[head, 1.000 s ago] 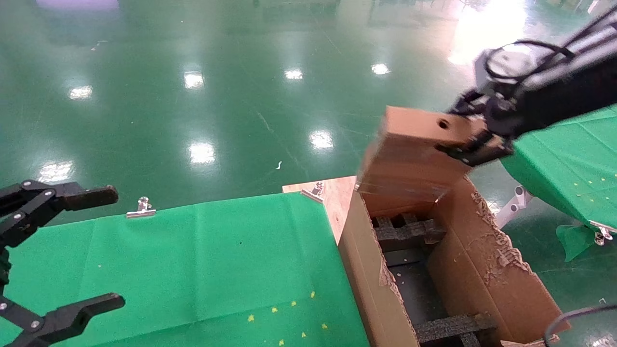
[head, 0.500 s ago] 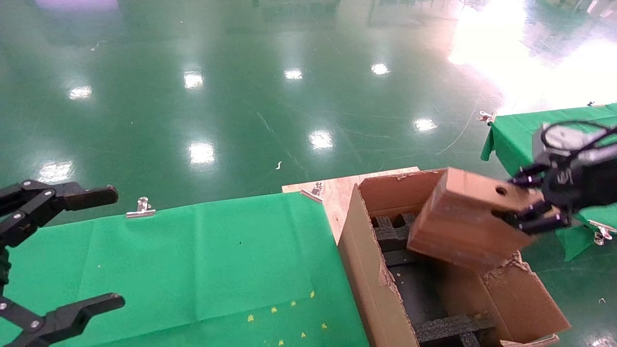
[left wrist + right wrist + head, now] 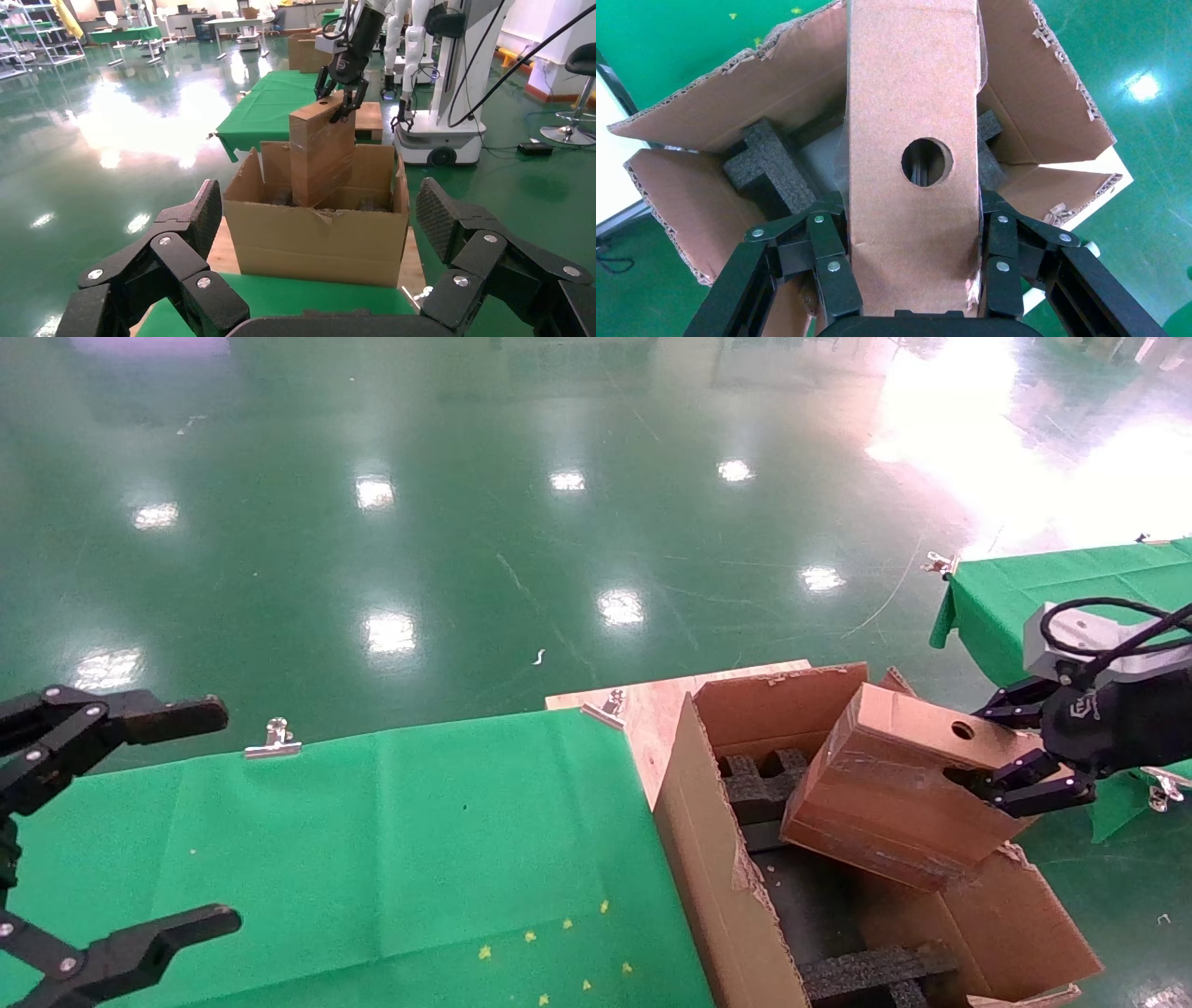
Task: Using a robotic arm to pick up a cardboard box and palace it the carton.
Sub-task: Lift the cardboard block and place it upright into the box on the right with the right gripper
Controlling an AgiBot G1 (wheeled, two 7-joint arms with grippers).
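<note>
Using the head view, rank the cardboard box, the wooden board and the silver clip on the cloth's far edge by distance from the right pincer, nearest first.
1. Cardboard box: held in the right pincer, over the carton.
2. Wooden board: beyond the carton, toward the robot's left.
3. Silver clip: much farther left, on the green cloth's far edge.

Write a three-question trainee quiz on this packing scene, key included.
1. True or false: the right gripper has its jaws clamped on the cardboard box.
2. The box's lower end is: A) on the green cloth B) inside the carton C) on the floor.
3. Fill in: the left gripper, over the green cloth, has its jaws ____.

Key: 1 true; 2 B; 3 open.
</note>
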